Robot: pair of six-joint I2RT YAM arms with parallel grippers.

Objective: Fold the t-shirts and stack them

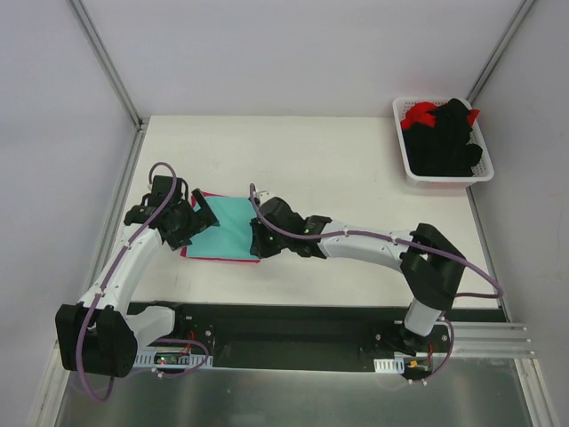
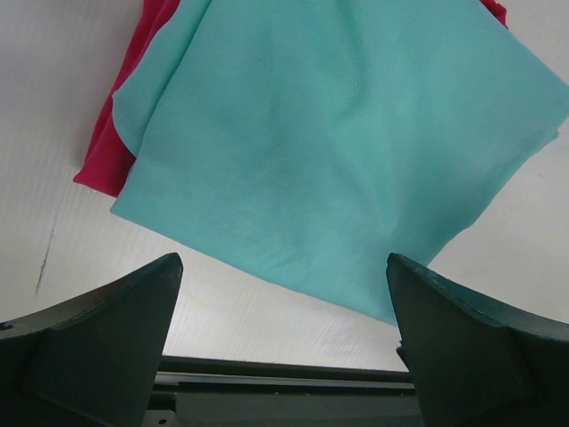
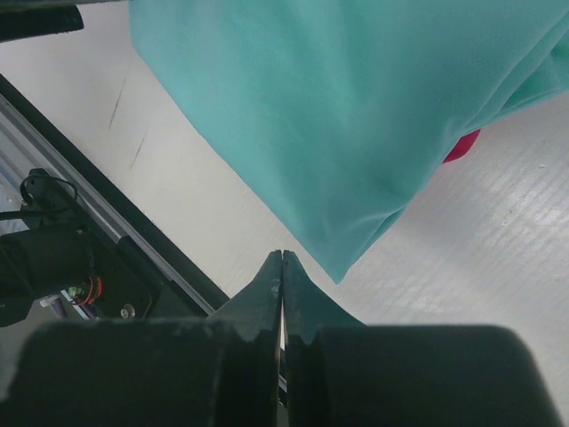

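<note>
Teal t-shirt (image 1: pixel 229 227) lay over magenta t-shirt (image 2: pixel 105 160).
Limp, light cloth, probably best pinched at a corner; left gripper (image 2: pixel 283 267) stood spread, right gripper (image 3: pixel 282 258) pressed together, empty.

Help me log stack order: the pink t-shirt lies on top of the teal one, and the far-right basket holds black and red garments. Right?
Not quite: the order is reversed. The teal t-shirt lies on top of the pink t-shirt, as the left wrist view shows. The far-right basket does hold black and red garments.
</note>
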